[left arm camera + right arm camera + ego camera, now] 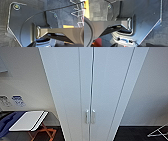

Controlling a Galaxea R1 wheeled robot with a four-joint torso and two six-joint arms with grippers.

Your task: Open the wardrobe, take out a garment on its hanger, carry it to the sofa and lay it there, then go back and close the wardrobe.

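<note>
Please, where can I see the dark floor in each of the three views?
Head view: the dark floor lies along the bottom edge, on both sides of the white wardrobe.
Left wrist view: the floor lies beyond the robot's dark plate.
Right wrist view: the floor again lies beyond the plate's edge.
Shared landmark: the white wire frame on the floor, also in the left wrist view.
</note>
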